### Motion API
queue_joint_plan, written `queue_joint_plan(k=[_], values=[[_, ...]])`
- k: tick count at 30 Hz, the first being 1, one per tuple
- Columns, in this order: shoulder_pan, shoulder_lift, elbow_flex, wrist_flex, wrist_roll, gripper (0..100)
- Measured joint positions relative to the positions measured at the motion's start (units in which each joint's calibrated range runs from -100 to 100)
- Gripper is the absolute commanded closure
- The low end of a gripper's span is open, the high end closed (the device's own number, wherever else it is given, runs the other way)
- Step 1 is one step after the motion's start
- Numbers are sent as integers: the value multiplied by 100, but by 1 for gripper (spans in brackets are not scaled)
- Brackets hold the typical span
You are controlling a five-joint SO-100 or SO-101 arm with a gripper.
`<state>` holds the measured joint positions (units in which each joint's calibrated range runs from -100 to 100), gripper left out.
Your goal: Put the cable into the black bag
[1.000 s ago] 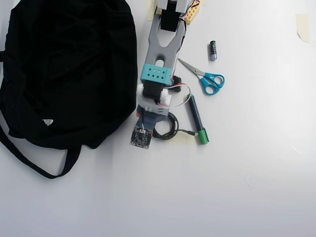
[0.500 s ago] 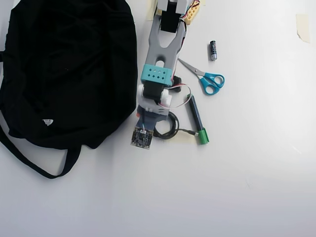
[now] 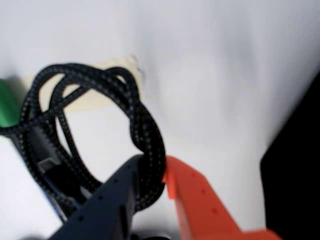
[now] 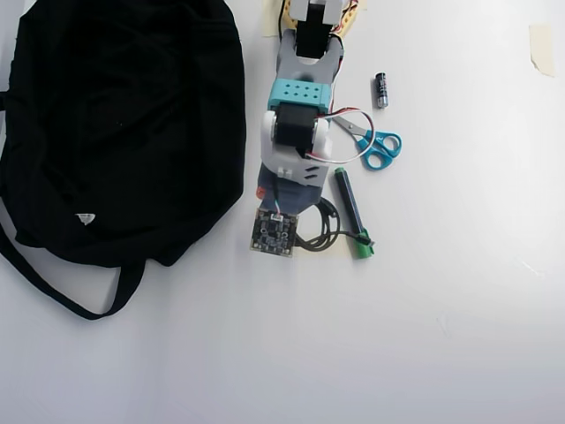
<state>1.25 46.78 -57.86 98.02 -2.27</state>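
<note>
In the wrist view the cable (image 3: 107, 82), a coil of braided black wire, hangs from my gripper (image 3: 152, 167). The dark blue finger (image 3: 107, 200) and the orange finger (image 3: 200, 200) are shut on the loop's lower right side. The black bag (image 3: 295, 165) fills the right edge of that view. From overhead the bag (image 4: 124, 124) lies large and floppy at the left, its strap trailing toward the front. The cable (image 4: 325, 228) shows just right of the wrist camera board (image 4: 274, 232). My wrist (image 4: 291, 159) hides the fingers there.
A dark marker with a green cap (image 4: 353, 214) lies right beside the cable. Blue-handled scissors (image 4: 375, 146) and a small battery (image 4: 380, 90) lie further back right. Bits of tape (image 4: 540, 44) stick to the white table.
The arm has folded back toward its base, and the wrist with its camera board has shifted right. The cable coil moved right with it, closer to the green cap.
</note>
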Motion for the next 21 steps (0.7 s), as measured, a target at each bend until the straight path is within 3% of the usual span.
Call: queue_joint_plan(k=[10, 21], values=[[-147, -523, 0, 52, 93, 98], [-242, -1959, 1596, 52, 147, 98]])
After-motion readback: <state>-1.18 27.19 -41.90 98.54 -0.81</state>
